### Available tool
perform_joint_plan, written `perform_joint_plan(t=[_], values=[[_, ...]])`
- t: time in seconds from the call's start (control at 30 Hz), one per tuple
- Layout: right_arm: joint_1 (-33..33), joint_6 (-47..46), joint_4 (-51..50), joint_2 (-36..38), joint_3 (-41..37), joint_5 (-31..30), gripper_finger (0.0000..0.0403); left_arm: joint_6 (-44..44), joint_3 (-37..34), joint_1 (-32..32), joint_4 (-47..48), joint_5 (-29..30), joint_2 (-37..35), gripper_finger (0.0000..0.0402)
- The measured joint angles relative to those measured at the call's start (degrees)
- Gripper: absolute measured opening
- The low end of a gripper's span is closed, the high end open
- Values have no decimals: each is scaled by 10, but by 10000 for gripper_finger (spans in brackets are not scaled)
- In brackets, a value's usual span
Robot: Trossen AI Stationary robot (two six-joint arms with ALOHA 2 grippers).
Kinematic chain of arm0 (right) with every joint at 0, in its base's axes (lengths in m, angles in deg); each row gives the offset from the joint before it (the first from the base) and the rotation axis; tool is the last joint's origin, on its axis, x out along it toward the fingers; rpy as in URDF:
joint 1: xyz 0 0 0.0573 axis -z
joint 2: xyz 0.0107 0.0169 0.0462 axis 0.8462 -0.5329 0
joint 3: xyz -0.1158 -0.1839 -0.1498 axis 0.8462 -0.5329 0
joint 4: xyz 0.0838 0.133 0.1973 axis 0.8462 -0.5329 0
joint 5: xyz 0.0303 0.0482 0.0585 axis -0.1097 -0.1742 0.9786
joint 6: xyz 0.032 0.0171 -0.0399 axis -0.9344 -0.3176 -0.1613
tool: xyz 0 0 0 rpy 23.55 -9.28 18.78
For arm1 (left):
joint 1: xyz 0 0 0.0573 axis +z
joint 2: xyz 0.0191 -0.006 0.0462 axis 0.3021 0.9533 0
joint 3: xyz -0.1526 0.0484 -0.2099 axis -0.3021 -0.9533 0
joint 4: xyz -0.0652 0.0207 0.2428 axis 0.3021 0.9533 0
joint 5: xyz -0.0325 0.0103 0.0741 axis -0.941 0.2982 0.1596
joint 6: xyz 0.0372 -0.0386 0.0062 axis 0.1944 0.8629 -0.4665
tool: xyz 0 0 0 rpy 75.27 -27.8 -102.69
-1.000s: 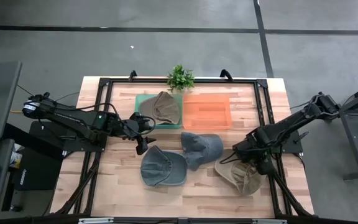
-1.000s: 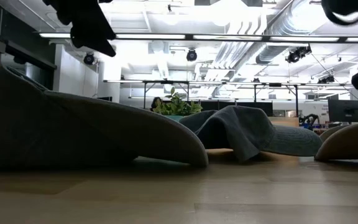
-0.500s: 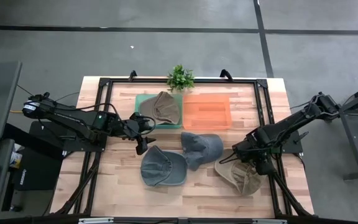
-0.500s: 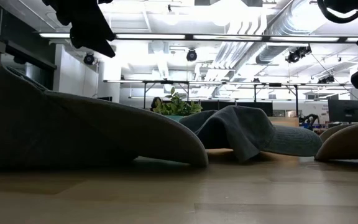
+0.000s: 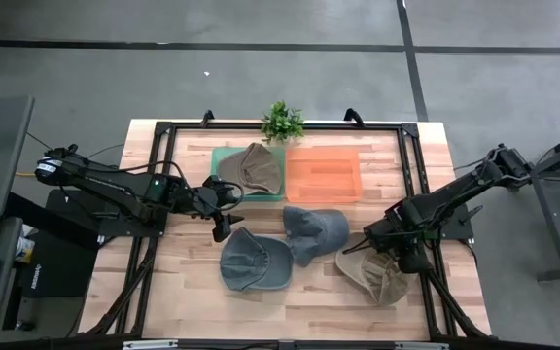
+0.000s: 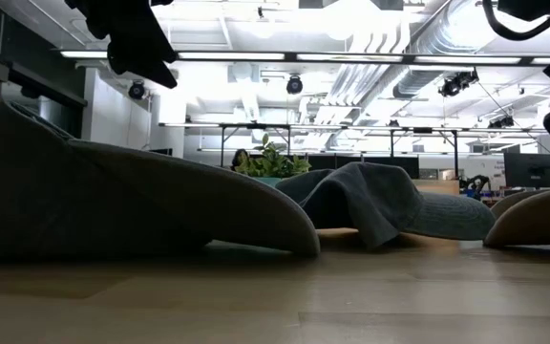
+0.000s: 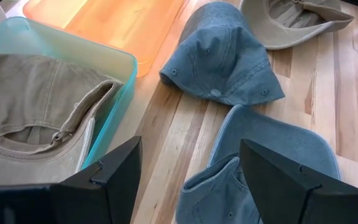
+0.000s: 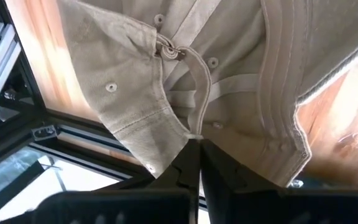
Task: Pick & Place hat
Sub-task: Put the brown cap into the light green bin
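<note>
A tan hat [image 5: 369, 273] lies inside-up at the table's near right, its brim [image 6: 538, 216] on the wood. My right gripper [image 5: 398, 255] stands over its right side, shut on it. Two blue hats lie mid-table: one [image 5: 255, 261] near, one [image 5: 314, 231] behind it. Another tan hat [image 5: 257, 166] lies in a teal bin [image 5: 218, 160]. My left gripper [image 7: 191, 180] hovers open above the near blue hat's far left edge [image 7: 253, 155], touching nothing. My right gripper pinches the tan hat's rim [image 8: 190, 132] between its two fingers, beside the back strap [image 8: 201, 81] at the crown's opening. The fingers [image 8: 213, 163] come steeply from above. How many layers they have, I cannot tell. The hat still lies on the table.
An orange bin [image 5: 324, 175] stands beside the teal one at the far middle, with a small green plant [image 5: 282, 122] behind them. A black frame [image 5: 418, 185] runs round the table; its rail [image 8: 17, 124] passes close by the tan hat.
My right gripper has closed its fingers on the tan hat's rim and rolled slightly about its own line; in the low view its dark shape has shifted a little to the left. The hats and my left arm have kept still.
</note>
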Motion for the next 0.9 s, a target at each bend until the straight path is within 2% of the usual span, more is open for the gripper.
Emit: perform_joint_plan(t=[0.27,0.57,0.9], values=[[0,-5,1,0,30,-15,1,0,0,0,0,0,0,248],[3,-16,2,0,80,-97,0,1,0,0,0,-10,0,248],[70,-21,37,0,85,-168,0,3,0,0,-1,-11,0,248]])
